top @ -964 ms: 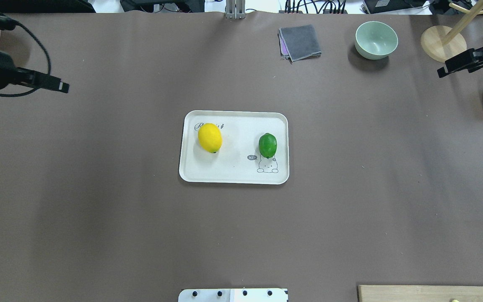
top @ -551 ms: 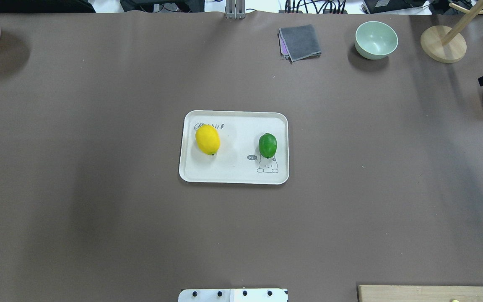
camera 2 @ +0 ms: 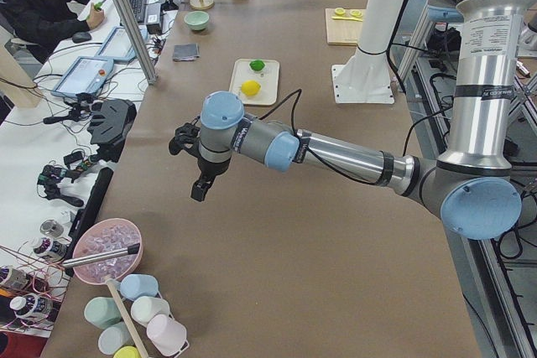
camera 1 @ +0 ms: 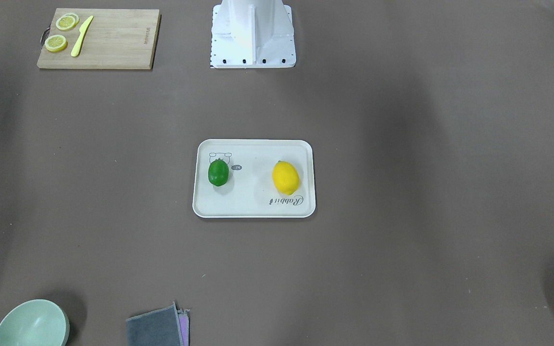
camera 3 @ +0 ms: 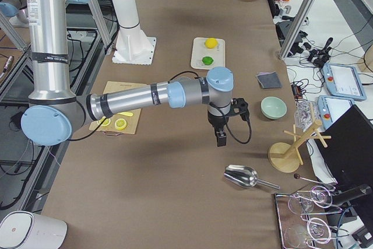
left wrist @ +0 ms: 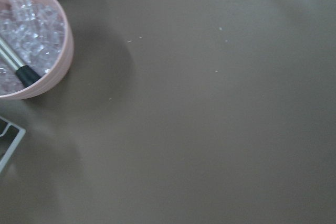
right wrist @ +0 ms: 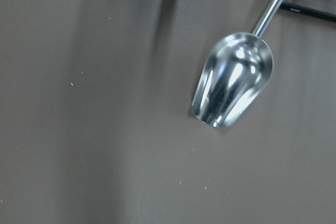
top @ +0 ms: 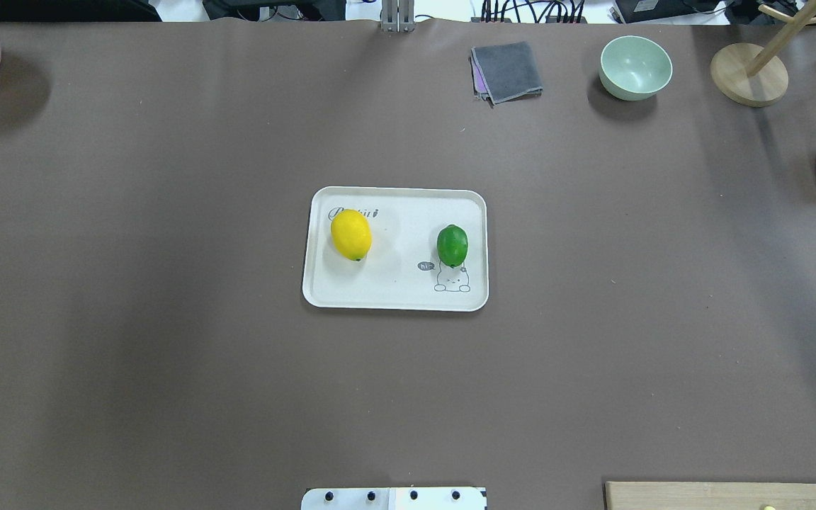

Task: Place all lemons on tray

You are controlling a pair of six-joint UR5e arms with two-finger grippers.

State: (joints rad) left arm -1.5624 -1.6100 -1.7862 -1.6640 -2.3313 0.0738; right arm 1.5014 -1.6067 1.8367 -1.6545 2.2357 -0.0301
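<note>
Now pulling left gripper (camera 2: 198, 193) and right gripper (camera 3: 221, 138) off the overhead view's edges, occupied a second ago | leaving yellow lemon (top: 350, 235) and green lemon (top: 452, 245) lying apart on tray (top: 394, 294), likely completing the task | hovering at opposite table ends, well apart from tray | showing only in side views, so cannot tell whether parted or closed

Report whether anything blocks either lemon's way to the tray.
Nothing visible does. The yellow lemon and the green lemon already lie on the tray, apart from each other, and nothing else rests on it.
</note>
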